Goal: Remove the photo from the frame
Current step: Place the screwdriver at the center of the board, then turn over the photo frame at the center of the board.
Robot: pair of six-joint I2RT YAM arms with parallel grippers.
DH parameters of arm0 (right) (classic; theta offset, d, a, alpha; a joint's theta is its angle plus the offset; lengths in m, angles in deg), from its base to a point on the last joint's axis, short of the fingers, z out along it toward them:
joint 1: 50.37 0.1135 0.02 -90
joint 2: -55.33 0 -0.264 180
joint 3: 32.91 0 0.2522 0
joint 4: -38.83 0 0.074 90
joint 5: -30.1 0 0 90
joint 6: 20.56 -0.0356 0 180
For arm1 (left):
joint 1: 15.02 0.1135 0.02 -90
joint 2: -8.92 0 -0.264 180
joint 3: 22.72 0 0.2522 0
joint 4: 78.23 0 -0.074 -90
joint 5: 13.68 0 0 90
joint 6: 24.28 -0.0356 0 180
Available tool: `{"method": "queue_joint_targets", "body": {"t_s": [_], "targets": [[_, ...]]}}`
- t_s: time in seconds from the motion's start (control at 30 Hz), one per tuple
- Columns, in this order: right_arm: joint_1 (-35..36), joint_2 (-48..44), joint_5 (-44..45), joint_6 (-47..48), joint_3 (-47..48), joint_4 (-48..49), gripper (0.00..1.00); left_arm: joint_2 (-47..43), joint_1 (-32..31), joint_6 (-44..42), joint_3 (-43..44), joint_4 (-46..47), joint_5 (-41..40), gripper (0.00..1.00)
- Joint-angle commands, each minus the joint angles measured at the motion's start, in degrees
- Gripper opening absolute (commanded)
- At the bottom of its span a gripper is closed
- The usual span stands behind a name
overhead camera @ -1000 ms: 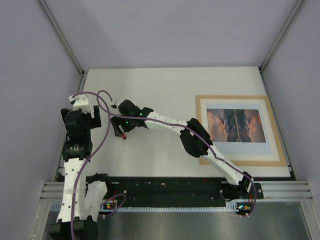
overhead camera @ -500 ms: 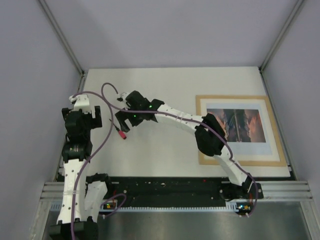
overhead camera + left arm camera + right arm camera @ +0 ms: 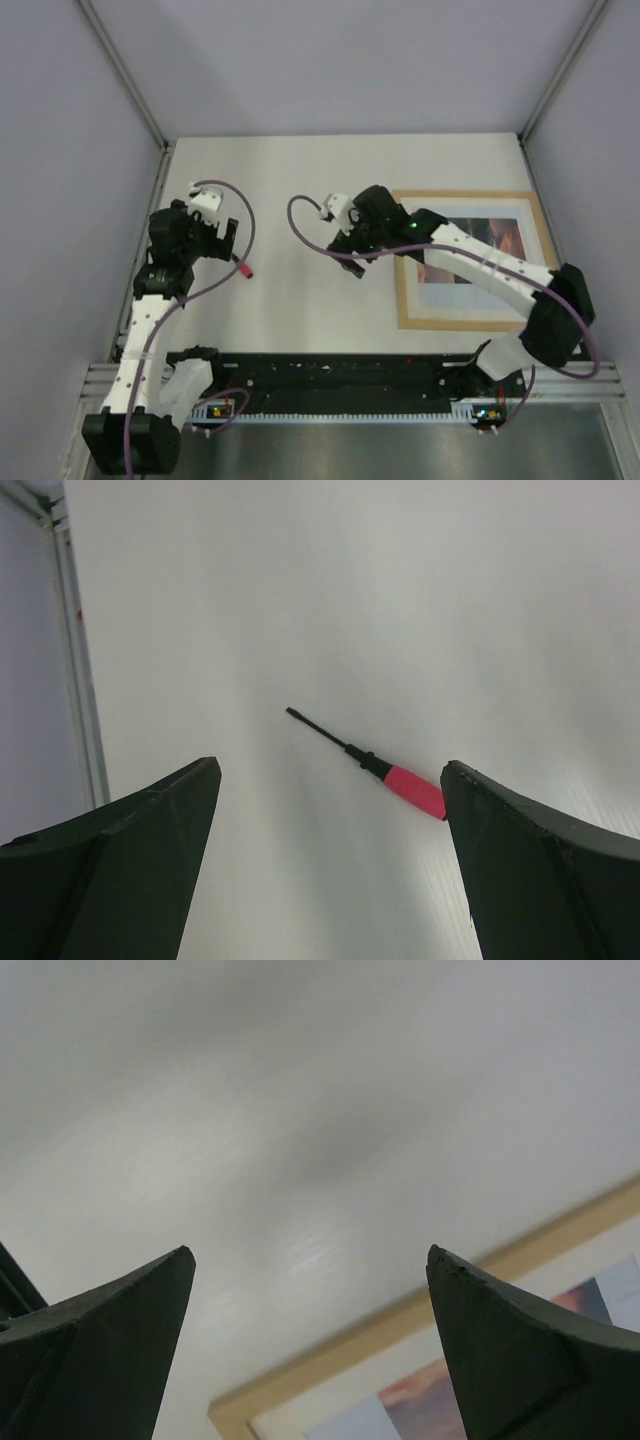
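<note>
1. My left gripper (image 3: 330, 764) is spread wide and holds nothing. It hangs above the counter (image 3: 320, 170) near the left edge.
2. In the left wrist view, a small screwdriver (image 3: 370, 763) with a red handle and thin black shaft lies flat on the counter. It shows between the two fingers, and neither finger touches it.
3. From above, the screwdriver (image 3: 244, 268) sits just to the right of the left gripper (image 3: 224, 240), well apart from the frame.
4. My right gripper (image 3: 350, 258) is also wide open and empty. It hangs over bare counter just off the frame's left side, and its arm reaches across the frame from the near right corner.
5. The frame (image 3: 470, 323) lies flat by the right edge of the counter, with its pale wood rim showing all round except where the arm crosses it.
6. The photo (image 3: 507, 236) is in the frame, inside the white border. The arm covers part of it, and the orange print shows on the right.
7. In the right wrist view, the open right gripper (image 3: 310, 1255) looks down on one corner of the frame (image 3: 400, 1322). A sliver of the photo (image 3: 400, 1405) shows inside that corner. The fingers are clear of both.
</note>
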Motion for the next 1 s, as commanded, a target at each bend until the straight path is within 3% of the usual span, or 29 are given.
{"method": "queue_joint_targets", "body": {"t_s": [0.0, 0.1, 0.37, 0.67, 0.97], "targets": [[-0.1, -17.7, 2.3, 15.2, -13.3, -2.5, 0.99, 4.6, -6.5, -4.2, 4.7, 1.7, 1.7, 0.99], [-2.1, -26.2, -1.2, 21.6, -20.1, -7.0, 0.99, 8.8, -11.4, -3.6, 6.1, 2.9, 0.7, 0.99], [-3.8, -35.6, -2.1, 29.1, -29.6, -13.1, 0.97, 15.7, -17.3, -1.5, 7.0, 4.9, 0.2, 0.98], [-3.7, -35.7, 0.7, 30.9, -36.9, -13.2, 0.90, 16.0, -17.8, -1.5, 6.5, 4.9, 0.2, 0.98], [-3.8, -33.0, -4.8, 29.8, -39.5, -11.6, 0.81, 15.4, -17.9, -1.3, 4.1, 6.0, 0.4, 0.98]]}}
